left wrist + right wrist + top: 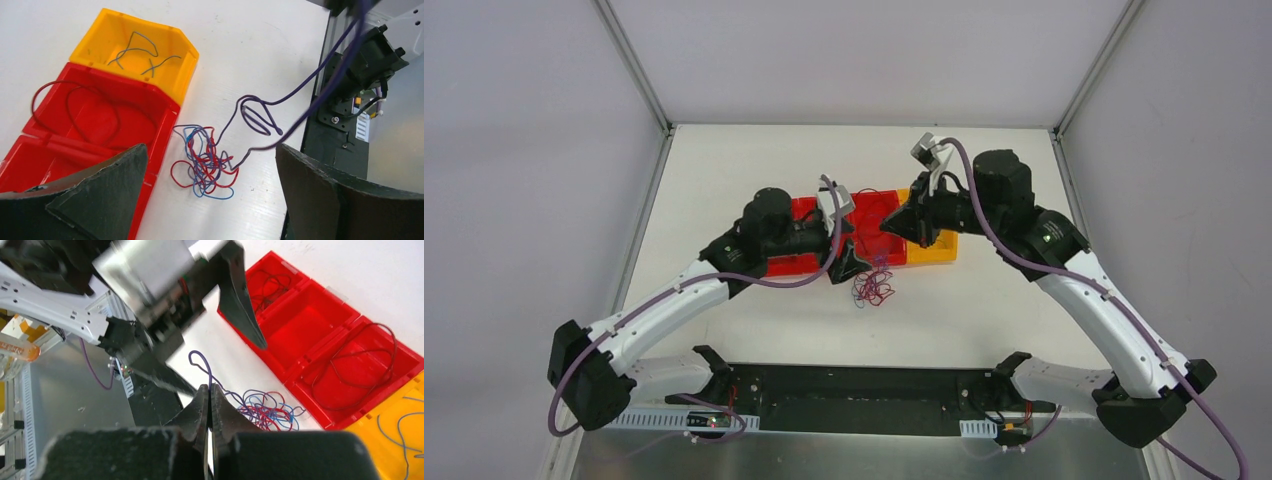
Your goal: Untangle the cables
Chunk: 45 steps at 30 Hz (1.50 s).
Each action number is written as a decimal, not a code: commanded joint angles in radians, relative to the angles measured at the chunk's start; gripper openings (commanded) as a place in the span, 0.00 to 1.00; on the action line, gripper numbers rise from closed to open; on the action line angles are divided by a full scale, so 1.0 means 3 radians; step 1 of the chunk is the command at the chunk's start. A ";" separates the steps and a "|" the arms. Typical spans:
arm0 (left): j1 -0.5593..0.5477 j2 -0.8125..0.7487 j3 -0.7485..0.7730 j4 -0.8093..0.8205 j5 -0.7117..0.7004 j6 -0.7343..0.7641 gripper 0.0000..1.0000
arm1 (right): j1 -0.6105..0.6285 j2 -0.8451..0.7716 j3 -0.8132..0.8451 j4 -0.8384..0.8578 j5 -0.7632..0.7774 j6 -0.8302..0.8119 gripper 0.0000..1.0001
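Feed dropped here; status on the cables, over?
Left gripper open above cables, clumped on table beside red bin. Right gripper shut, strand at fingers, grip unclear. Nothing blocking.

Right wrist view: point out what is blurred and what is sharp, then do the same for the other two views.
Right wrist: left arm up close is smeared, tangle and bins sharp. Left wrist: fingers soft, purple line blurred, tangle crisp. Top: evenly lit, sharp throughout.

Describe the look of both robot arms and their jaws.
Both the left arm and the right arm have white plastic link shells, black joint housings and black bases. A thick purple hose runs along each. The jaws are matte black, tapering wedges. A silver-grey camera block tops each wrist.
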 commanded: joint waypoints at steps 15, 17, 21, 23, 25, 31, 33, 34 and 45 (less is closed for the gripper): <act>0.0015 0.0171 -0.1076 0.0432 -0.0039 0.0177 0.31 | 0.0053 0.0445 0.1688 0.0633 0.1199 0.0659 0.00; 0.0017 -0.0031 -0.1132 0.0263 0.0005 0.0201 0.25 | 0.0039 0.0487 0.1818 0.0627 0.1209 0.0662 0.00; 0.0018 -0.0659 -0.0952 0.0025 -0.0438 0.0117 0.85 | 0.0038 0.0506 0.1868 0.0533 0.0996 0.0668 0.00; 0.0018 -0.0800 -0.0703 -0.0047 -0.0742 0.0085 0.99 | 0.0039 0.0485 0.1767 0.0526 0.0889 0.0700 0.00; 0.0017 -0.0777 -0.0484 -0.0059 -0.0846 0.0153 0.99 | 0.0044 0.0475 0.1713 0.0552 0.0780 0.0713 0.00; 0.0010 -0.0171 -0.0279 0.0596 -0.0426 0.0151 1.00 | 0.0064 0.0562 0.1841 0.0568 0.0582 0.0757 0.00; -0.0034 0.0187 -0.0121 0.0884 -0.0258 -0.0133 1.00 | 0.0066 0.0591 0.1885 0.0564 0.0577 0.0778 0.00; -0.0078 0.0360 -0.0047 0.0993 -0.0224 -0.0228 1.00 | 0.0069 0.0601 0.1913 0.0566 0.0588 0.0782 0.00; -0.0206 0.0866 -0.0847 0.1313 -0.0089 -0.0144 0.46 | 0.0059 0.0638 0.2362 0.0433 0.1151 0.0593 0.00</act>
